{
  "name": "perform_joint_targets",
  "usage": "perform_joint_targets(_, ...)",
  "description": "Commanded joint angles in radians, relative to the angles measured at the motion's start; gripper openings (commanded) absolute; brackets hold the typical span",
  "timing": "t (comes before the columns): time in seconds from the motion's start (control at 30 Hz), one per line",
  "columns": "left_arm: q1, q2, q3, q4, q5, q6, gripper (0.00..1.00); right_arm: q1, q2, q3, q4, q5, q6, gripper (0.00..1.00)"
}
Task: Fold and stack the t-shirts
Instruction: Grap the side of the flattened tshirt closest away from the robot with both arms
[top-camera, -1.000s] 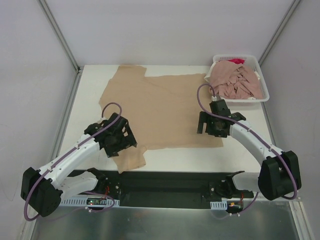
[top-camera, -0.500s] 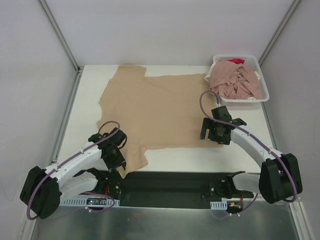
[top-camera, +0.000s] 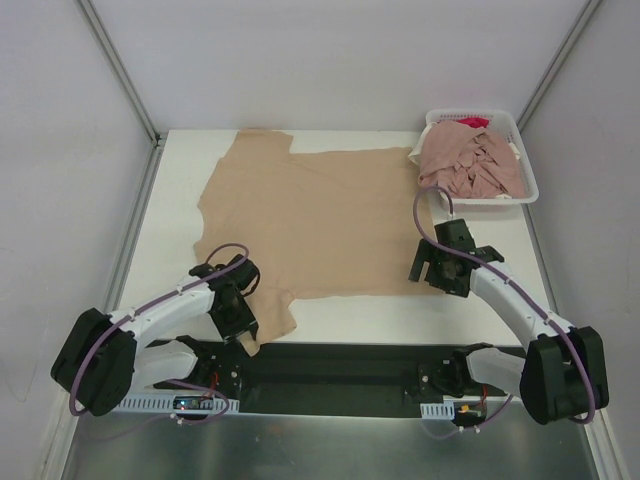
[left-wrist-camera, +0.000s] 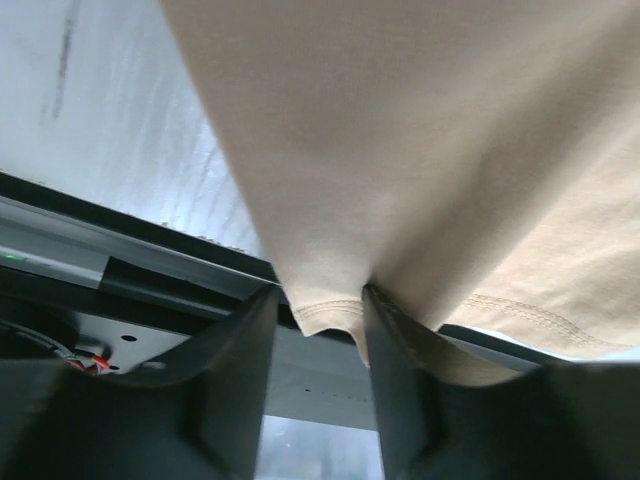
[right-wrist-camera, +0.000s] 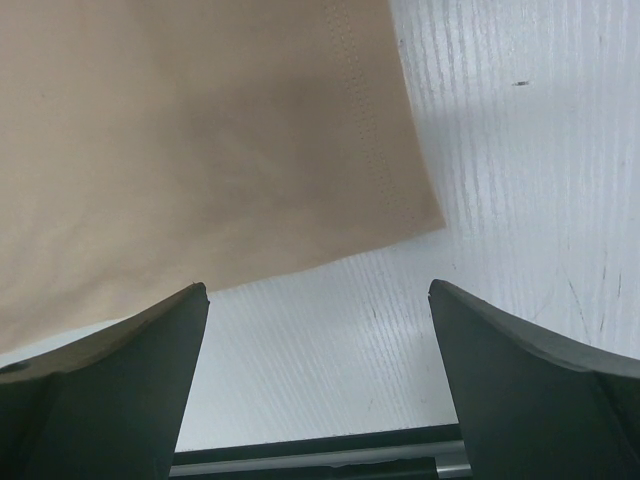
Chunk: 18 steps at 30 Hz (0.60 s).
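Note:
The tan t-shirt (top-camera: 320, 215) lies spread flat across the table, its near-left sleeve (top-camera: 268, 318) reaching the table's front edge. My left gripper (top-camera: 246, 335) is closing on that sleeve's stitched hem (left-wrist-camera: 325, 312), and the cloth bunches between the two fingers (left-wrist-camera: 395, 350). My right gripper (top-camera: 432, 272) stands wide open just above the table at the shirt's near-right hem corner (right-wrist-camera: 425, 215). Nothing is between its jaws (right-wrist-camera: 318, 290). Dusty pink t-shirts (top-camera: 470, 165) are heaped in the basket.
The white lattice basket (top-camera: 532, 185) stands at the back right corner. A black rail (top-camera: 340, 365) runs along the table's front edge, right under the left gripper. White walls with metal posts enclose the table on three sides.
The left gripper moved down to the front edge and began closing on the sleeve, dragging it slightly. The right gripper slid toward the near right, to the hem corner, still open.

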Motion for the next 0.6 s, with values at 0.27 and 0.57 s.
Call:
perform_joint_targets(0.27, -0.007, 0.050, 0.019, 0.061, -0.129, -0.027, 0.00, -0.017, -0.021, -0.005, 0.008, 0.020, 0.020, 0.97)
perform_joint_targets(0.57, -0.007, -0.176, 0.026, 0.052, -0.157, -0.006, 0.00, -0.057, -0.073, -0.036, -0.016, 0.028, 0.056, 0.97)
